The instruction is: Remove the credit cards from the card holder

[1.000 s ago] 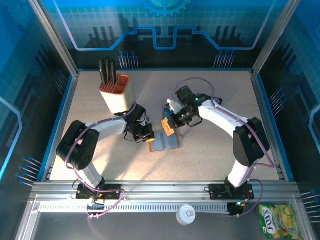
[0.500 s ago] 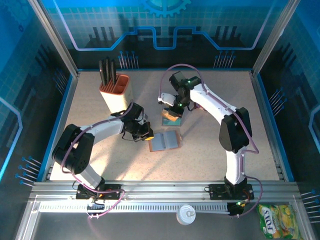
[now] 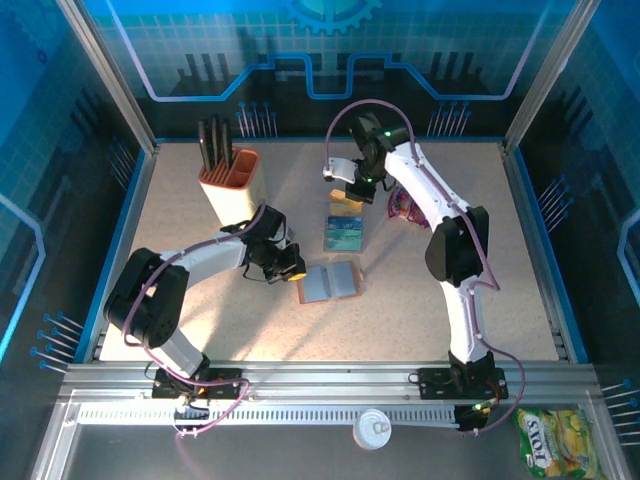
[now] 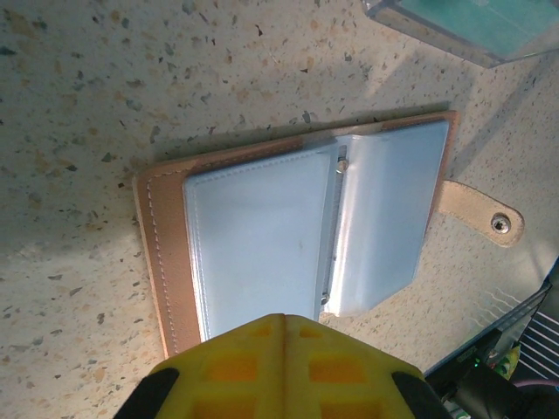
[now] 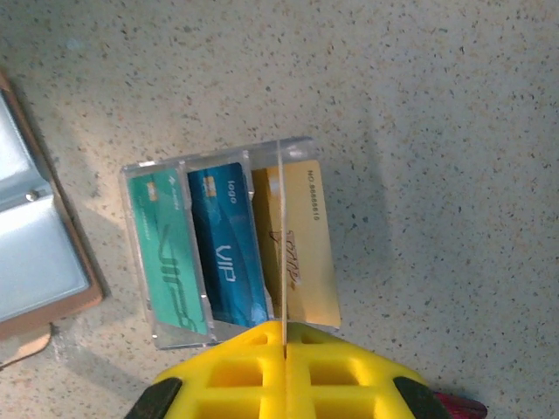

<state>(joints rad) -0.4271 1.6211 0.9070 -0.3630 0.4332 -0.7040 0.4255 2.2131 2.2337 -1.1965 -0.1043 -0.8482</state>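
Right hand (image 3: 347,196) has pulled back; brown card holder (image 3: 328,283) lies open.

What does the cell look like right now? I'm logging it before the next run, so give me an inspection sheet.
Surface: speckled table, no spills seen.
Job's things: card holder lies open and its pockets look empty; three credit cards sit in a clear case beside it.
Clutter: knife block; purple snack pouch.
Grippers: left pincer shut, over the card holder's edge; right pincer shut, above the case.
Cables: purple cables loop along the arms, no snag seen.
Surroundings: blue panel walls; white round lid and yellow sweets bag beyond the rail.
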